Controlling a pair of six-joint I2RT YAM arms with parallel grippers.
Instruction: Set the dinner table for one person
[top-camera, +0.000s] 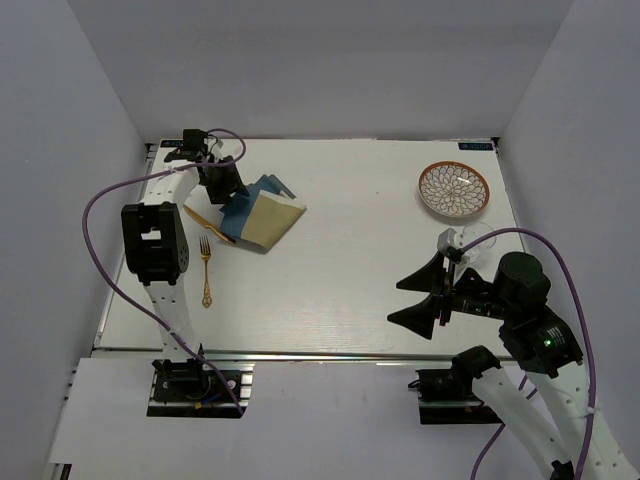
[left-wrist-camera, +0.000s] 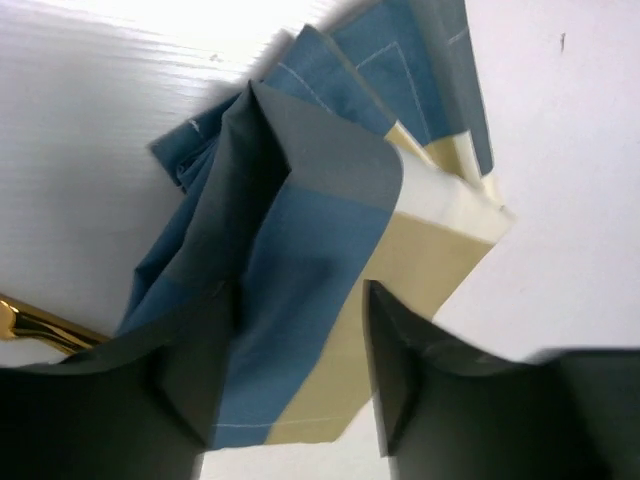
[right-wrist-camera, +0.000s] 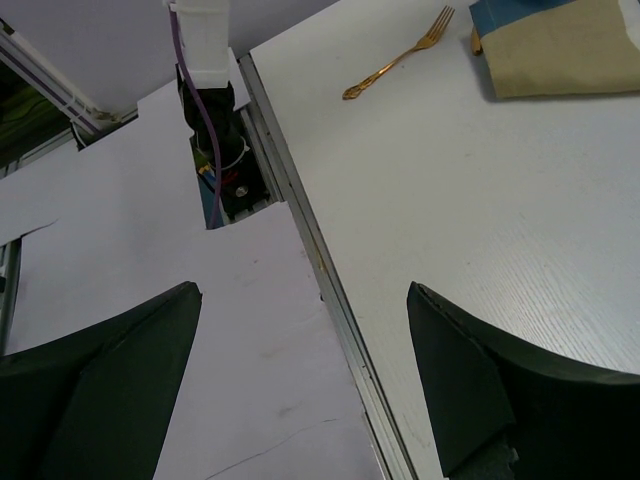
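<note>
The white dinner table (top-camera: 340, 280) carries a crumpled, folded blue-and-beige striped placemat (top-camera: 262, 215) at the far left. My left gripper (top-camera: 228, 190) is down at its left corner. In the left wrist view the open jaws (left-wrist-camera: 300, 300) straddle the cloth's near edge (left-wrist-camera: 300, 250), and the cloth is bunched up ahead of them. A gold fork (top-camera: 205, 270) lies in front of the cloth. Another gold utensil (top-camera: 205, 220) sticks out from under the cloth's left side (left-wrist-camera: 30, 325). My right gripper (top-camera: 400, 302) is wide open and empty above the table's near edge (right-wrist-camera: 303, 295).
A patterned plate (top-camera: 454, 189) sits at the far right. A clear glass (top-camera: 472, 240) stands just in front of it, beside my right arm. The right wrist view shows the fork (right-wrist-camera: 400, 62), the cloth's corner (right-wrist-camera: 560, 50) and the table's metal front rail (right-wrist-camera: 330, 290).
</note>
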